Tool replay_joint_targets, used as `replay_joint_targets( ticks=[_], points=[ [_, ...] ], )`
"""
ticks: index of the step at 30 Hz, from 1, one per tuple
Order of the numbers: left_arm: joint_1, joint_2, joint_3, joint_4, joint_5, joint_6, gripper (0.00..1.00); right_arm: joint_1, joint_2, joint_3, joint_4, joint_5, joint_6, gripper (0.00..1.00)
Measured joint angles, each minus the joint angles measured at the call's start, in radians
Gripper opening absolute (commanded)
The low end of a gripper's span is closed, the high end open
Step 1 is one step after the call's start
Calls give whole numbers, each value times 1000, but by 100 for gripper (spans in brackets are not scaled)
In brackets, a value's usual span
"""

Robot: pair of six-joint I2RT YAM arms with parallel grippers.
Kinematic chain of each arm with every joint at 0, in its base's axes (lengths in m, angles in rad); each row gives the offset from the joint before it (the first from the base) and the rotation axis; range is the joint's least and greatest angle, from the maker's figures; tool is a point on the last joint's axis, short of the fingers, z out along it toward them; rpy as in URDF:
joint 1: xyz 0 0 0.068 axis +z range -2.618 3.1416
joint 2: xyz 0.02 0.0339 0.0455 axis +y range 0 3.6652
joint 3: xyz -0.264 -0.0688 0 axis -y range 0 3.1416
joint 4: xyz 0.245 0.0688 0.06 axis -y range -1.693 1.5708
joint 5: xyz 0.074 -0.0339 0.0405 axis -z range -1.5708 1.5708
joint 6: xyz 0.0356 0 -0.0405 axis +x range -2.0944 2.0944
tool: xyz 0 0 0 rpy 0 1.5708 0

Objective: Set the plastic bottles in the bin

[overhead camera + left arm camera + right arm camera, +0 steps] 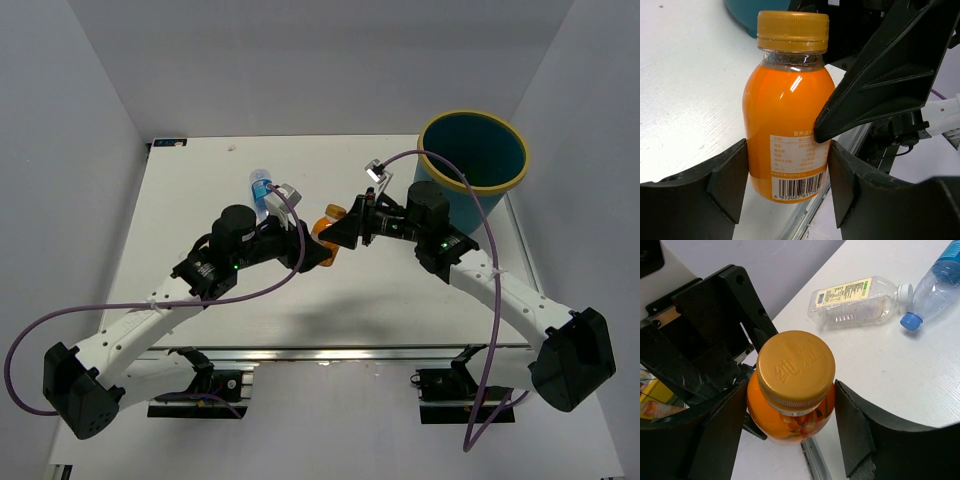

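Observation:
An orange-filled bottle (328, 222) with a yellow cap is held upright above the table's middle. My left gripper (318, 250) is shut on its lower body (785, 110), both pads pressed against it. My right gripper (342, 232) is shut on the bottle's shoulder (795, 365), its fingers either side, both touching. A clear bottle with a blue label (262, 187) lies behind the left wrist. The teal bin (473, 112) with a yellow rim stands at the back right. The green bottle is out of view.
In the right wrist view a clear bottle with a white label (860, 300) and a clear blue-capped bottle (935, 285) lie on the white table. The bin's wall (740, 15) shows behind the orange bottle. Purple cables loop off both arms.

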Motion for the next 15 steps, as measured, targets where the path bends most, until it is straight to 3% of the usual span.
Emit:
replay_joint_targets(
  ticks=[4,7,9,11,12,14,15],
  points=[
    [0,0,1,-16,1,16,0,1,5,0,-3,-4,-3,9],
    [0,-1,5,-23,0,29,0,2,4,0,-3,-4,-7,1],
    [0,-2,11,-32,0,39,5,3,2,0,-3,-4,-10,0],
    [0,-2,23,-50,-2,50,24,5,-2,0,-3,5,-14,0],
    [0,-1,34,-67,-4,59,43,6,-6,0,-3,13,-18,0],
    [-2,-1,50,-89,-7,73,56,10,-14,0,-2,21,-27,0],
    [-3,-1,57,-97,-8,80,70,12,-18,0,-2,25,-31,0]
  ],
)
